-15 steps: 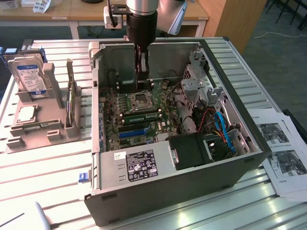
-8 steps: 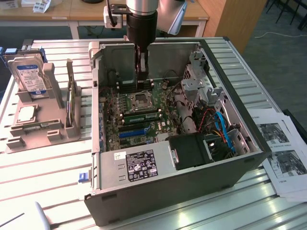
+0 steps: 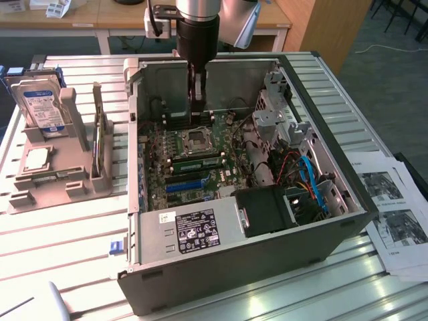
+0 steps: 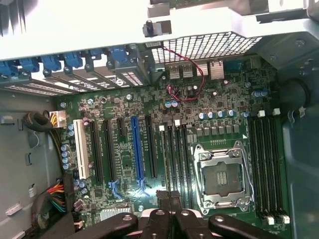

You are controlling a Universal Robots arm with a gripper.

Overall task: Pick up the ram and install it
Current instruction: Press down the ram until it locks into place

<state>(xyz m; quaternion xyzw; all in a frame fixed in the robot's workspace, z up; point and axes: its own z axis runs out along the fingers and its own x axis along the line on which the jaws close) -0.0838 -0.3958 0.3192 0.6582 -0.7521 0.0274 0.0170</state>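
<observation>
Ram indiscernible (tool closed above slots).

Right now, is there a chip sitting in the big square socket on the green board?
No, the square socket on the green board is empty, with its bare contact grid showing inside the metal frame.

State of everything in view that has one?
Jaws: shut, nothing seen held.
CPU socket: empty, frame shut.
Ram: seems seated beside CPU socket.
Case: side open.
Hard drive: upright in stand.
</observation>
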